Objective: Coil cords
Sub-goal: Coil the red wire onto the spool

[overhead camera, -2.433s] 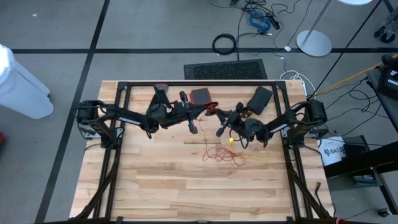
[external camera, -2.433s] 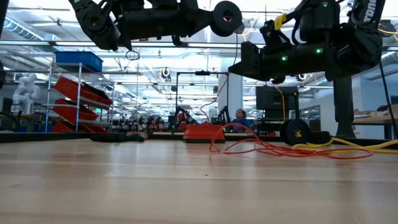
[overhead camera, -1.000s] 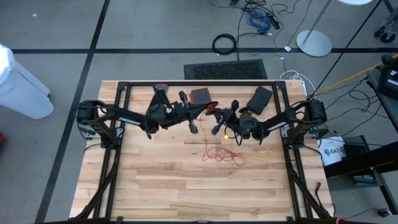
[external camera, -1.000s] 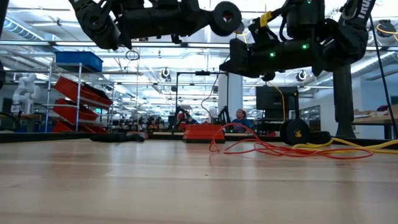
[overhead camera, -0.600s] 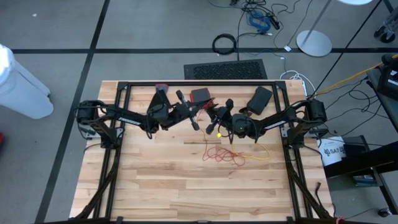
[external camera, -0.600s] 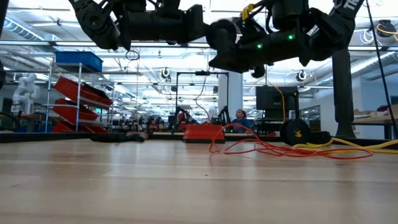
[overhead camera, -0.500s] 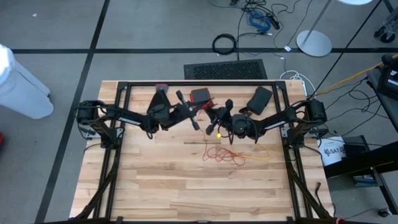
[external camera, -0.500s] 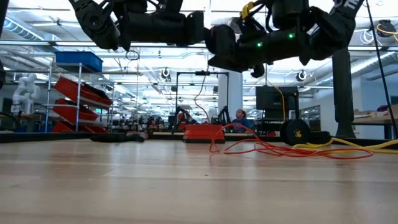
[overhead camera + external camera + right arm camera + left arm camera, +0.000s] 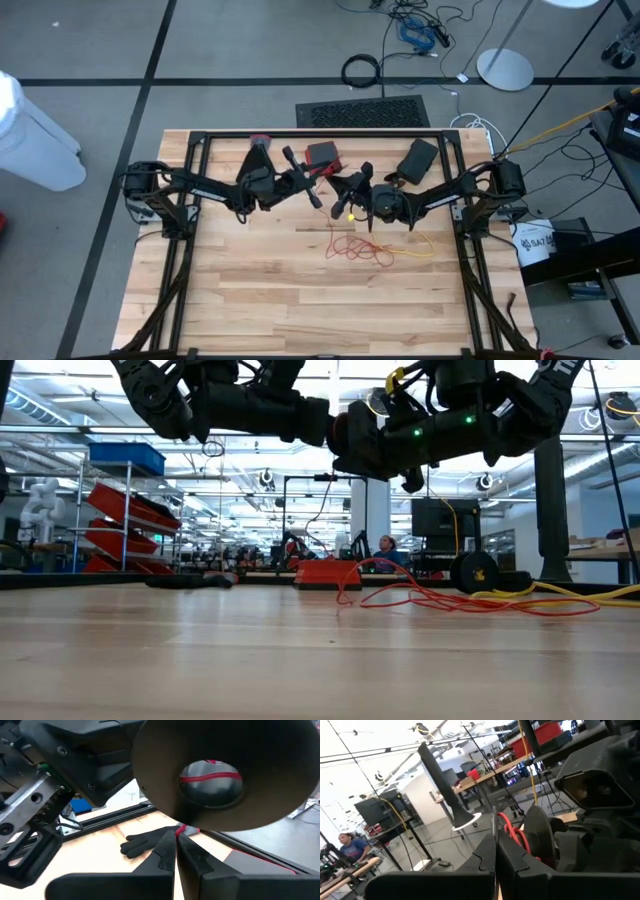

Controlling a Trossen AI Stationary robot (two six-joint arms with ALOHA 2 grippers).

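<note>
The table (image 9: pixel 250 290) is a bare wooden top inside a black frame, and most of it lies free, probably to leave room for laying out loops. Both arms reach in from the sides and meet high over its far middle, well above the wood, with a strand of the red cord running up to their tips; my guess is they are lining up a hand-over or a shared pull. The left gripper (image 9: pixel 316 200) and right gripper (image 9: pixel 341 207) hang almost tip to tip. At the far edge sit a red box (image 9: pixel 321 153) and a black box (image 9: pixel 417 157), out of the working area. The cords lie mostly loose on the wood below and just in front of the grippers: a red cord (image 9: pixel 350 247) in an untidy tangle, and a yellow cord (image 9: pixel 418 247) trailing off to the right of it. A black glove (image 9: pixel 145 841) lies flat on the table. Both pairs of jaws are pressed fully together; in the wrist views a red strand runs close by the left tips, but I cannot tell whether it is pinched.
</note>
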